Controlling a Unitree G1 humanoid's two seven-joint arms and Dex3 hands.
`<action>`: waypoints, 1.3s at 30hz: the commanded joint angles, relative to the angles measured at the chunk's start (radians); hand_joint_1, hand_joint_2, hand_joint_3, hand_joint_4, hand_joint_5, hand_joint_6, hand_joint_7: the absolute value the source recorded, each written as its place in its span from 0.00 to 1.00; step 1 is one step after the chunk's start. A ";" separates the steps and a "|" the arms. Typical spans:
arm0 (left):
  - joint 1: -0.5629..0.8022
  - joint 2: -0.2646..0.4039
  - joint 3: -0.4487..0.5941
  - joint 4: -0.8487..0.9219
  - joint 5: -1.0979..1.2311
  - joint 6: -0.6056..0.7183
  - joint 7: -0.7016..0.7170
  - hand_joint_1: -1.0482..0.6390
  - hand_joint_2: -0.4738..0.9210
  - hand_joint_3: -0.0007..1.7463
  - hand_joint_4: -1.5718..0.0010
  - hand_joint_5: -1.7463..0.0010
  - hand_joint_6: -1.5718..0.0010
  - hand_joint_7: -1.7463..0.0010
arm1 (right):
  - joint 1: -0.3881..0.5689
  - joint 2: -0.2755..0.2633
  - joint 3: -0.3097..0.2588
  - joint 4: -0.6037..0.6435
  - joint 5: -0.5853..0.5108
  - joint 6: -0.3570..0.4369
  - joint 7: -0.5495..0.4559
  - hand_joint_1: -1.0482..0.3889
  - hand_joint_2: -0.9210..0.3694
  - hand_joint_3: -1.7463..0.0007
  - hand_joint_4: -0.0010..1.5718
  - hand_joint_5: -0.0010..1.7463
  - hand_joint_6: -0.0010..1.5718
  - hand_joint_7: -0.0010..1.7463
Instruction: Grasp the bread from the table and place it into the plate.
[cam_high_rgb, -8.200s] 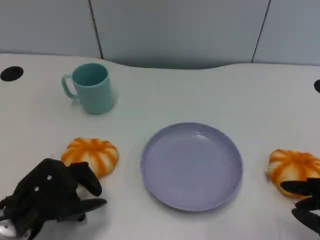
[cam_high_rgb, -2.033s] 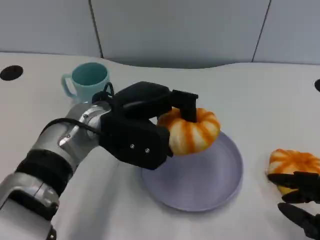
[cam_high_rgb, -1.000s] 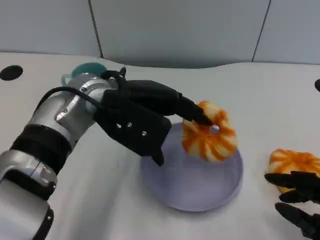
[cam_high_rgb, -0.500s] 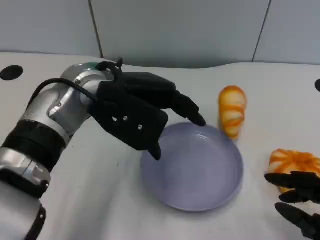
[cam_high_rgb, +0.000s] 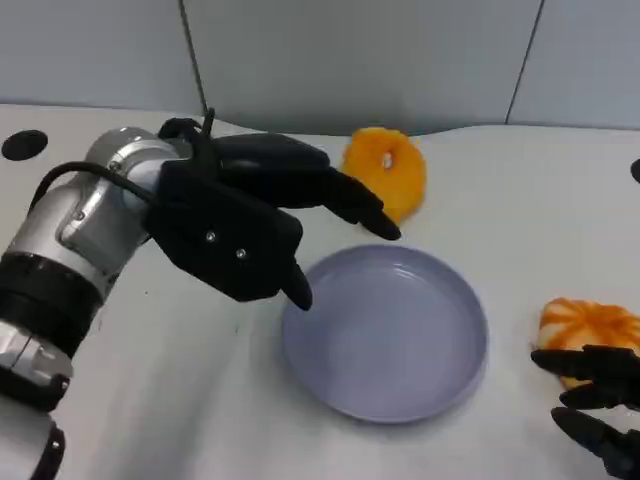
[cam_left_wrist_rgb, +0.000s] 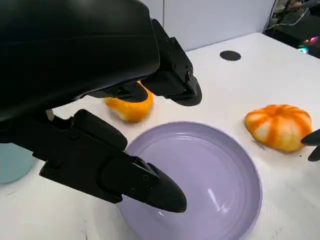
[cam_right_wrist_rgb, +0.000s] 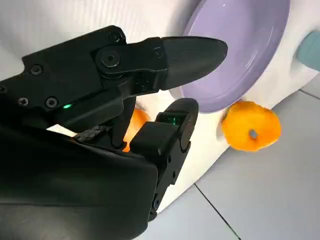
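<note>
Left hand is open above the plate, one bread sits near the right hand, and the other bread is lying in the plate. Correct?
Not quite. The other bread is not in the plate; in the head view it lies on the table beyond the plate's far rim. The rest holds: the left hand is open above the plate, and one bread sits by the right hand.

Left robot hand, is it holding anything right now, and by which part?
Nothing. The left robot hand hovers open above the plate, fingers spread and bare. The bread stands on edge on the table beyond the plate.
</note>
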 joint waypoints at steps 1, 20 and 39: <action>0.015 0.022 0.016 -0.027 -0.013 0.016 -0.002 0.22 0.95 0.00 0.83 0.86 0.67 0.99 | 0.010 -0.006 -0.009 -0.021 -0.004 0.011 -0.008 0.55 0.00 0.81 0.44 0.34 0.52 0.00; -0.040 -0.031 -0.003 0.069 0.040 0.016 0.060 0.22 0.94 0.00 0.86 0.84 0.71 0.99 | 0.006 -0.009 -0.004 -0.005 -0.004 -0.004 -0.009 0.56 0.00 0.81 0.44 0.34 0.52 0.00; -0.032 -0.032 -0.003 0.064 0.035 0.026 0.053 0.22 0.93 0.00 0.88 0.81 0.70 1.00 | 0.008 -0.008 -0.006 -0.006 -0.005 -0.006 -0.011 0.55 0.00 0.81 0.43 0.35 0.52 0.00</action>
